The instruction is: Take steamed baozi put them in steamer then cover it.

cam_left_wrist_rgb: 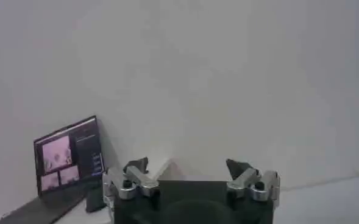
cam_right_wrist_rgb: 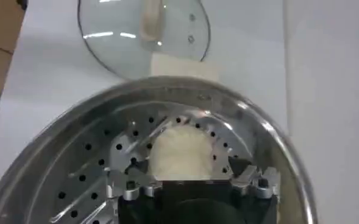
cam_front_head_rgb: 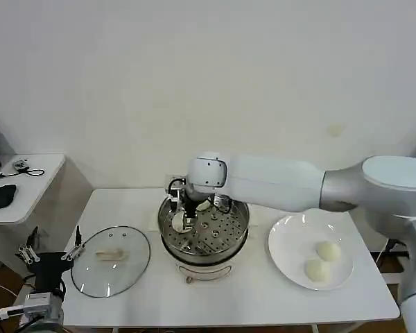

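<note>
Bun (cam_right_wrist_rgb: 180, 153) on steamer tray, my right gripper (cam_right_wrist_rgb: 191, 176) jaws open, low over it, lid (cam_front_head_rgb: 111, 260) on table, left gripper (cam_left_wrist_rgb: 191, 178) jaws wide, parked aside.

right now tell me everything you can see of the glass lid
The cover is a round clear glass lid with a thin metal rim and a pale cream bar handle on top. It lies flat, handle up, on the white table to the left of the steamer, apart from it. Nothing grips it.
</note>
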